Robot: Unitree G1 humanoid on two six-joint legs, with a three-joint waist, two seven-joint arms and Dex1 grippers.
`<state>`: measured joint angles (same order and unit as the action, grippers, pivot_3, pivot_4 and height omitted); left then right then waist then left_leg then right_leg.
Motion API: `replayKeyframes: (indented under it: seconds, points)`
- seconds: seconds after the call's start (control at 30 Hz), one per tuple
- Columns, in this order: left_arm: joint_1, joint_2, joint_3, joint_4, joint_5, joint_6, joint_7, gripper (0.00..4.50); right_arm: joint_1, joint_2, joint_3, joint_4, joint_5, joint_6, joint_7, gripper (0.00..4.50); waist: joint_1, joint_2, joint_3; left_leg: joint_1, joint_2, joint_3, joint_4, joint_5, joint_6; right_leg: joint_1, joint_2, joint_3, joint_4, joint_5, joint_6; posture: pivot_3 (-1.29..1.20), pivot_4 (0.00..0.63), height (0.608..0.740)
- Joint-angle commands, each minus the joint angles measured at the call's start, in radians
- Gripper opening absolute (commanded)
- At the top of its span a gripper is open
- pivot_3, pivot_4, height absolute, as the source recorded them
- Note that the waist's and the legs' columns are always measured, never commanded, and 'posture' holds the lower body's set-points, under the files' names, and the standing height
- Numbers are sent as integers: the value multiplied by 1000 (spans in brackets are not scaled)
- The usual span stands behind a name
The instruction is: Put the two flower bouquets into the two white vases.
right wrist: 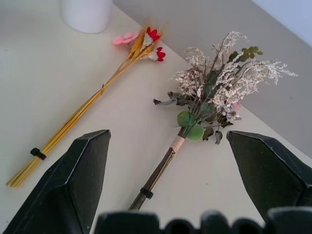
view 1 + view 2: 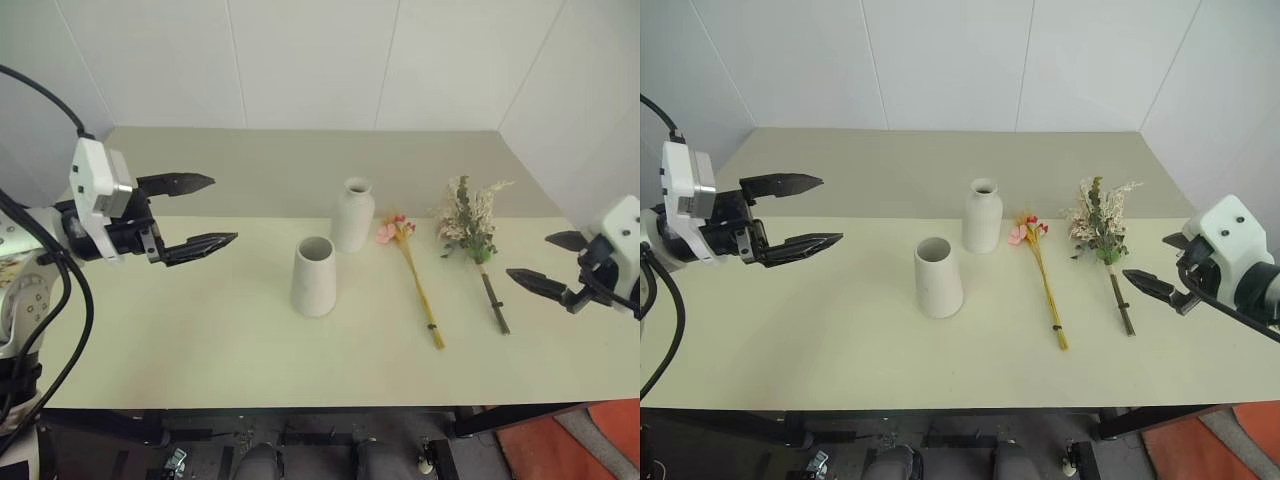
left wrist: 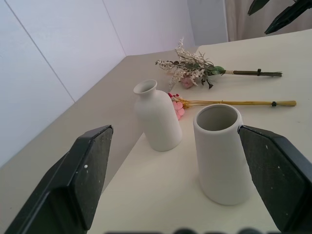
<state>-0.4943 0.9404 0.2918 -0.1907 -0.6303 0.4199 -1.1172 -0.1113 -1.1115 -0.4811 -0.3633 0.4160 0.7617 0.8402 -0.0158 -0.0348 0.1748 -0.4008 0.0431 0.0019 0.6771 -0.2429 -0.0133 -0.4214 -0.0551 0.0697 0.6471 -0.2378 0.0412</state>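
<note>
Surface (image 2: 200, 340) first, operator: you have a pale cream top with all four task things lying or standing on it, and I'll place them by the cone vase (image 2: 313, 276), the wide-mouthed white one that stands upright nearest you of the two vases. Your left gripper (image 2: 205, 213) hovers well to the left of the cone vase, above the surface, its jaws spread wide and holding nothing. Your right gripper (image 2: 545, 261) hangs far to the right of the cone vase, past both bouquets, its jaws also wide apart and empty. Just right of the cone vase lies the slim yellow bunch (image 2: 420, 285), flat on the surface, straw stems toward you and its pink and red flowers pointing away. Further right of the cone vase lies the bushy bunch (image 2: 470, 225), cream and green sprigs fanned at the far end, dark stem trailing toward you, apart from the yellow bunch. Just behind the cone vase and a little to its right stands the bottle vase (image 2: 352, 214), upright, narrow-necked, its body close beside the yellow bunch's flower heads.
</note>
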Motion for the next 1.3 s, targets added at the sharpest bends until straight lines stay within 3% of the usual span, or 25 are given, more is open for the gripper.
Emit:
replayKeyframes:
  seconds: [0.03, 0.33, 0.43, 0.7, 0.9, 1.1, 1.2, 1.3]
  points:
    - [-20, 0, 12, -6, -10, -14, -2, 4466, -15, -39, -15, -20, 3, 45, -2, 4500, 0, 0, 0, 0, 0, 0, 0, 0, 0, 0, 0, 0, 0, 0, 0, 0, 150, 740]
    - [-17, 1, 19, 2, -10, -19, -12, 4466, -46, -40, 9, -14, 12, 118, -28, 4500, -2, 0, 0, 0, 0, 0, 0, 0, 0, 0, 0, 0, 0, 0, 0, 0, 150, 740]
    - [-36, -15, -2, 3, -14, -21, -14, 4466, -132, -38, 102, 39, 16, 206, -55, 4500, -4, 0, 0, 0, 0, 0, 0, 0, 0, 0, 0, 0, 0, 0, 0, 0, 150, 740]
    - [-159, -83, -118, 17, 16, -33, -29, 4466, -557, 143, 464, 380, -113, 372, -205, 4500, -13, 0, 0, -1, 0, 0, 0, 0, 0, -1, 0, 0, 0, 0, 0, 0, 150, 740]
    - [-205, -122, -160, 20, 23, -29, -34, 4466, -697, 239, 566, 623, -197, 333, -238, 4500, -11, 0, 0, -6, -1, 0, 0, 0, 0, -4, -1, 0, -2, 0, 0, 0, 150, 740]
    - [-201, -133, -172, 8, 29, -24, -36, 4466, -792, 310, 581, 843, -246, 260, -236, 4500, -14, 0, 0, -5, -1, 0, 0, 0, 0, -4, -1, 0, -2, 0, 0, 0, 150, 740]
    - [-191, -129, -168, 4, 35, -24, -39, 4500, -830, 334, 584, 934, -270, 214, -233, 3946, -20, 0, 0, -5, -1, 0, 0, 0, 0, -4, -1, 0, -2, 0, 0, 0, 150, 740]
    - [-183, -125, -162, -1, 36, -23, -40, 4500, -864, 350, 595, 1013, -302, 183, -238, 2920, -25, 0, 0, -5, -1, 0, 0, 0, 0, -4, -1, 0, -2, 0, 0, 0, 150, 740]
